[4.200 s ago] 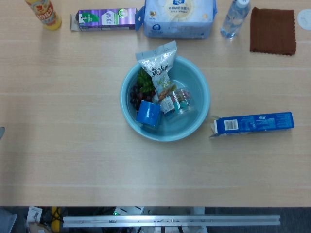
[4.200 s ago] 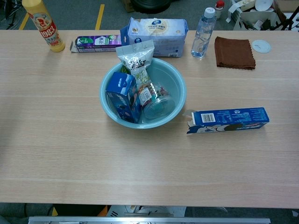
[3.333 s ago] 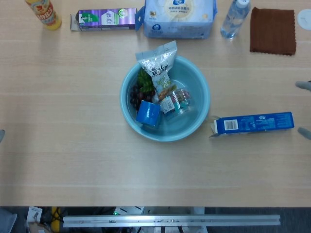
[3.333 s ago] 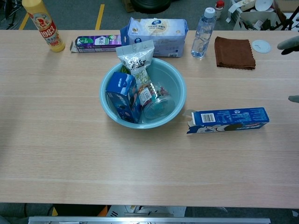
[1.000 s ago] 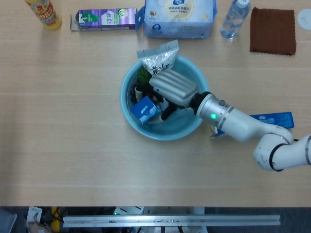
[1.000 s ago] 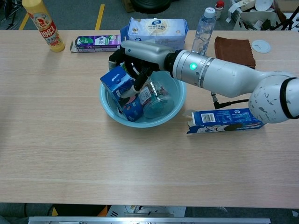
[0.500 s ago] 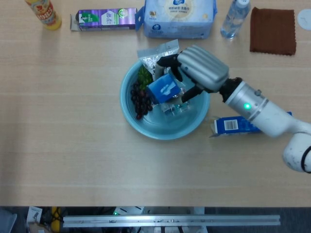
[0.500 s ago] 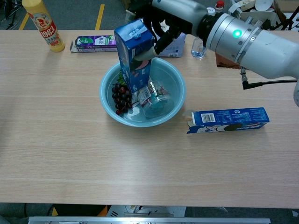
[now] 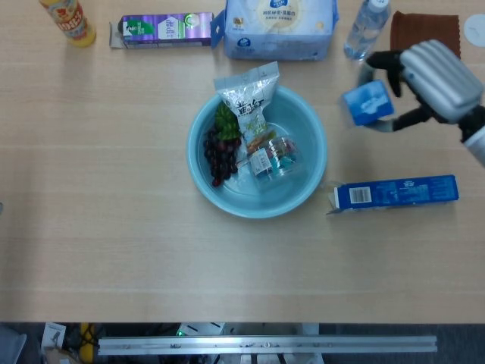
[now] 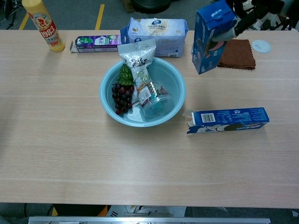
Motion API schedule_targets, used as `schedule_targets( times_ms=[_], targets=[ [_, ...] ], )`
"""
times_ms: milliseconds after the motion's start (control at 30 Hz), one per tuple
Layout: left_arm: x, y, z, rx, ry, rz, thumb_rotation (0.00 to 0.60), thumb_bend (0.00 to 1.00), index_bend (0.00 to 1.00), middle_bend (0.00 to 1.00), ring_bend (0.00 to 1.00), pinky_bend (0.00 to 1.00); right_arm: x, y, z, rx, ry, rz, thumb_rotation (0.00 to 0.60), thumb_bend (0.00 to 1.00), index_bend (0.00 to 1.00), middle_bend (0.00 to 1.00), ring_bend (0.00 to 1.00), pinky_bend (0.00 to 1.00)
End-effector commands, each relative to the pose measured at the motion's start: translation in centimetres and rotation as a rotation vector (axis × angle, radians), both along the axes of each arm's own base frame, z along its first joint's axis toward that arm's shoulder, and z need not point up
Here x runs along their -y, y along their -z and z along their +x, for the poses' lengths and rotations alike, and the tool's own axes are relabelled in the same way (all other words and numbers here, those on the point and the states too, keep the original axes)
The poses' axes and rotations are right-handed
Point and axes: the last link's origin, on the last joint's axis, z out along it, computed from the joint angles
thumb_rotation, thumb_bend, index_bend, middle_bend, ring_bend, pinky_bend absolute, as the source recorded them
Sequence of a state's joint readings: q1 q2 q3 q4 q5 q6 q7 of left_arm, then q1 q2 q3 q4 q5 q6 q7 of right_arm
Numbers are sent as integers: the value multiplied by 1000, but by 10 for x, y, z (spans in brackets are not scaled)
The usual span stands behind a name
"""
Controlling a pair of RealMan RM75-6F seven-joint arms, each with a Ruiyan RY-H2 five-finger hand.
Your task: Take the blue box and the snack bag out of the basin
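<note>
My right hand holds the blue box in the air, right of the light blue basin and above the table. In the chest view the blue box hangs upright near the brown cloth, with only the right hand's fingers showing at the top edge. The snack bag leans on the basin's far rim, partly inside it; the chest view shows the snack bag the same way. My left hand is not in view.
Grapes and a clear jar lie in the basin. A long blue carton lies to its right. Along the far edge stand a yellow bottle, purple carton, tissue pack, water bottle and brown cloth.
My right hand has lifted the blue box out of the basin and carried it to the right, over the table. The grapes are now uncovered.
</note>
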State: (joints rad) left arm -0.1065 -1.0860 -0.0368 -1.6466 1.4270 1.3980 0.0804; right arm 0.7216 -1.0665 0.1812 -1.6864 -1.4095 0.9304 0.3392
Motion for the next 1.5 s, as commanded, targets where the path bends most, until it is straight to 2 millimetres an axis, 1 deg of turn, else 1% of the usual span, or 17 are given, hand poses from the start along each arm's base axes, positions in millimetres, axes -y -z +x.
schedule_targets(
  times_ms=[33,200,267,533,633,667,733,800,833,867,900,1000,1100,1167,1300,1400,1500],
  targets=[
    [-2,3,0,3,0,-9,600,193,18,101,68,55,-5,-2,-36,-99,89,18,600,270,722,660,691,772],
    [-4,9,0,13,2,-23,600,193,18,101,68,55,-12,5,-64,-180,142,58,600,270,722,660,692,772],
    [-4,10,0,14,2,-28,600,193,18,101,68,55,-14,8,-70,-208,148,68,600,269,722,660,692,772],
    [-5,13,-1,21,4,-32,600,193,18,101,68,55,-9,17,-79,-291,132,56,600,263,722,657,688,772],
    [-4,14,-2,25,-1,-34,600,193,18,101,68,55,-9,21,-78,-330,116,57,600,260,722,641,662,763],
    [-4,15,-2,27,-2,-35,600,193,18,101,68,55,-9,23,-77,-338,113,63,600,254,716,621,639,743],
    [-4,16,-1,28,0,-37,600,193,18,100,68,55,-10,26,-74,-352,107,77,600,237,657,553,568,666],
    [-3,15,-1,29,2,-36,600,193,18,101,68,55,-11,28,-73,-370,103,94,600,220,514,440,459,552],
    [-3,15,-1,29,2,-34,600,193,18,101,68,55,-11,29,-72,-374,102,100,600,215,464,406,424,518],
    [-3,15,-1,29,1,-33,600,193,18,101,68,55,-11,29,-71,-377,101,103,600,209,378,350,361,464],
    [-2,14,-1,28,0,-32,600,193,18,101,68,55,-11,29,-69,-378,98,105,600,203,316,309,315,425],
    [-1,14,-2,29,-2,-32,600,192,18,101,68,55,-12,30,-65,-359,93,104,600,185,193,230,234,363],
    [-1,14,-1,29,-2,-35,600,193,18,101,68,55,-12,30,-62,-361,83,106,600,171,133,198,201,335],
    [0,14,-1,31,-1,-36,600,193,18,101,68,55,-12,28,-61,-374,81,112,600,153,119,190,192,325],
    [0,14,-2,31,-6,-34,600,194,18,101,68,55,-13,20,-60,-384,87,107,600,134,119,189,191,325],
    [0,14,-2,32,-6,-36,600,194,18,101,68,55,-11,14,-59,-346,96,59,600,112,119,188,191,325],
    [0,15,-1,33,0,-39,600,193,18,101,68,55,-9,14,-55,-300,97,15,600,77,119,188,191,324]
  ],
)
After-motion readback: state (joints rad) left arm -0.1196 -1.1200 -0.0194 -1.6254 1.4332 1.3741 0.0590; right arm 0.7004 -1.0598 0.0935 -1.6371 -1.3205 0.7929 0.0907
